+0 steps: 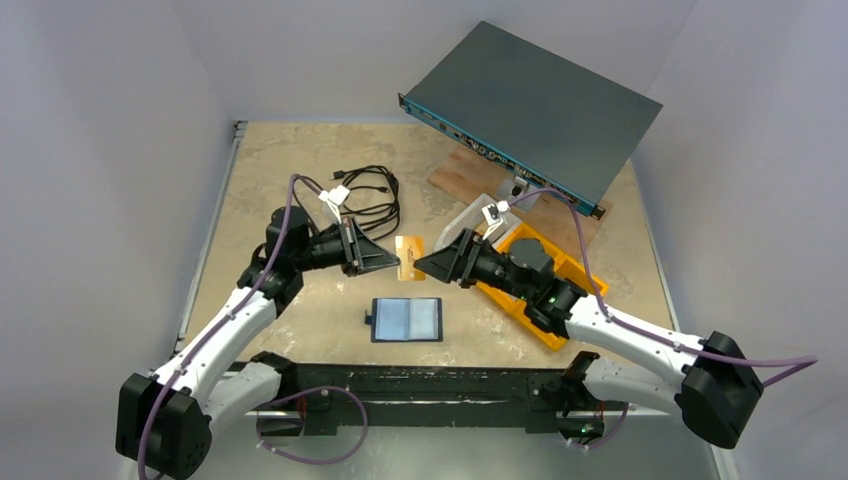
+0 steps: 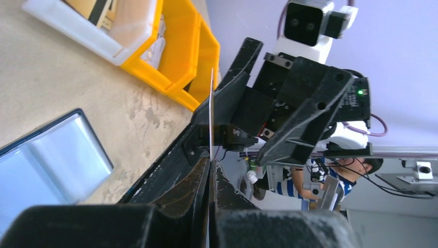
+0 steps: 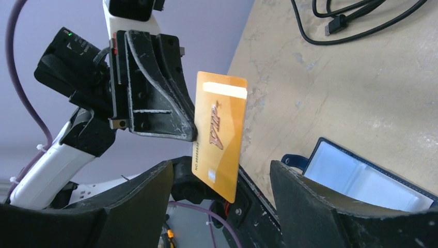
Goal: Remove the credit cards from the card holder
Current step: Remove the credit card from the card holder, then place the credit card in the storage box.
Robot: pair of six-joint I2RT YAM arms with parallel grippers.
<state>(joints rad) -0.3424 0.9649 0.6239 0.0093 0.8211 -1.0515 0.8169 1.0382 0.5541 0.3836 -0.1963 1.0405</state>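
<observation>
"vip" on the gold card (image 3: 219, 137)

We see the overhead view evenly lit by soft, diffuse light from above. The pale walls carry a faint lilac cast, and the bench (image 1: 300, 180) shows only weak, soft-edged shadows beneath the arms. That view is sharp throughout. In the left wrist view, the left pincer (image 2: 210, 165) fills the bottom edge as a dark, out-of-focus mass. The card holder (image 2: 46, 165) glares pale blue off its clear pockets, and a small green lamp (image 2: 359, 92) glows on the other arm's black housing. In the right wrist view, the right pincer (image 3: 222, 178) sits dim and soft at the near edge, while the gold card (image 3: 219, 134) is crisp and well lit.
</observation>
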